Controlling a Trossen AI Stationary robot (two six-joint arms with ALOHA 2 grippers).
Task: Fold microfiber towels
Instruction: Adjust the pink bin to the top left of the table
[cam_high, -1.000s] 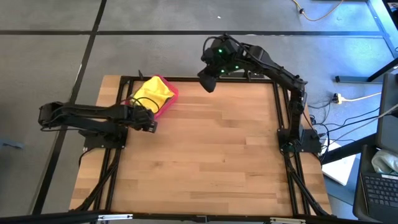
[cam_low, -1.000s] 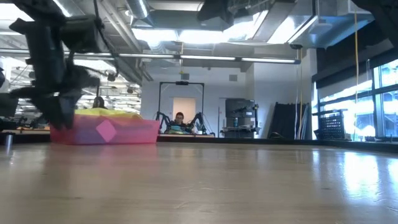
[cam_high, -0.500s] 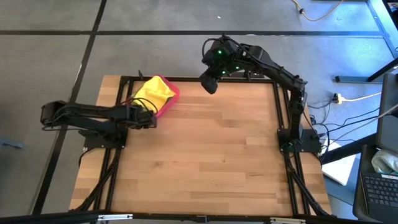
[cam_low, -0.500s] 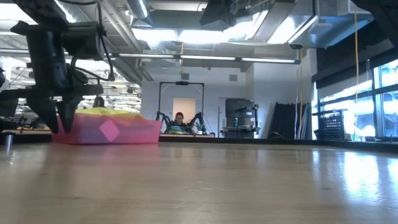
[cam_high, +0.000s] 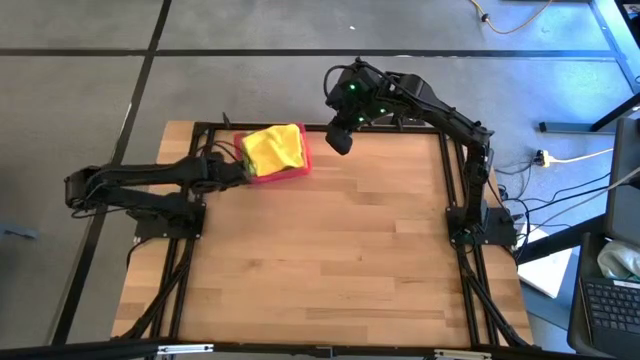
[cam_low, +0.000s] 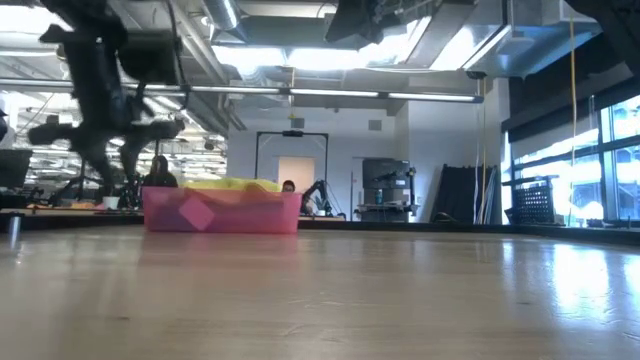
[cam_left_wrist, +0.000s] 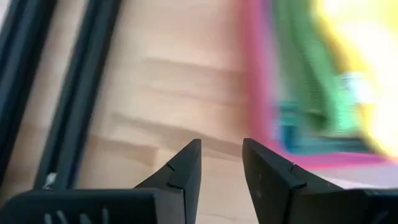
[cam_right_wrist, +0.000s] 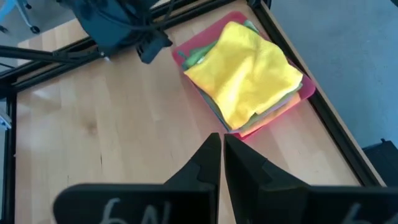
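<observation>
The towels (cam_high: 273, 148) are sitting stacked in the pink tray (cam_high: 297, 170) at the far left of the desk (cam_high: 330, 250), a yellow one on top. The left gripper (cam_high: 243, 168) is moving just beside the tray's left edge, fingers partly open and holding nothing, and is the nearer arm. The right gripper (cam_high: 340, 140) is hanging just right of the tray, fingers closed and empty.

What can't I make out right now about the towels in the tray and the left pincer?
- Towel count: the top yellow towel covers the pile in the high view; only green and teal edges show, blurred, in the left wrist view.
- Left pincer contact with the pink tray: the arm hides it in the high view.
- Right pincer: hovers shut, empty.
</observation>
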